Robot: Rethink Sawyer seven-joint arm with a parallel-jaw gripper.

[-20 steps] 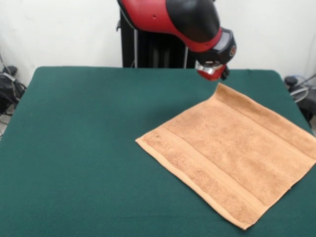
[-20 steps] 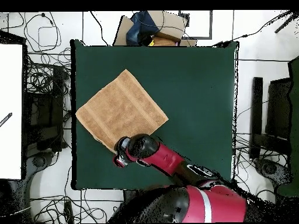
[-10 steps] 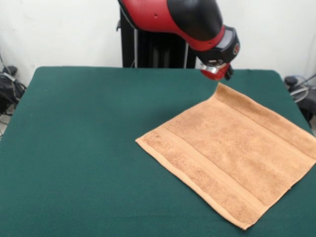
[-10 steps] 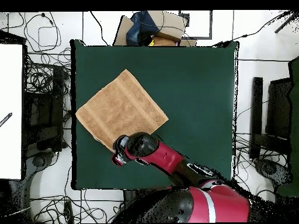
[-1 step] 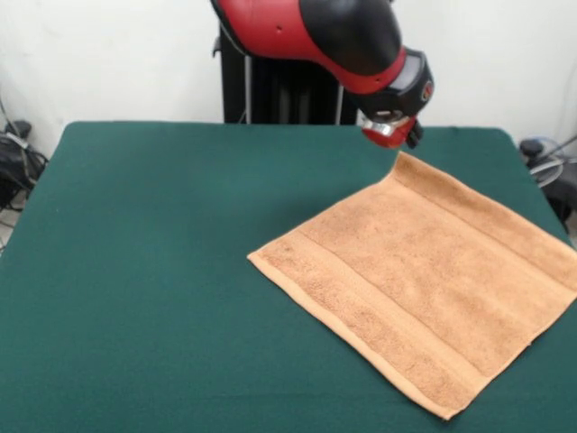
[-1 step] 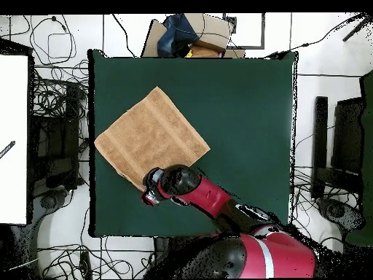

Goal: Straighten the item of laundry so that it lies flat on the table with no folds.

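Barely anything has moved: only the red and black arm's gripper [image 5: 391,132] has shifted slightly, hovering above the towel's far corner.

Largest first: the dark green felt-covered table [image 5: 144,271] carries the light orange-brown terry towel [image 5: 424,289], spread flat and turned like a diamond toward one side edge, its banded borders unfolded. The wrist points down just beyond that corner, not touching; whether the gripper is parted or closed, I cannot tell.
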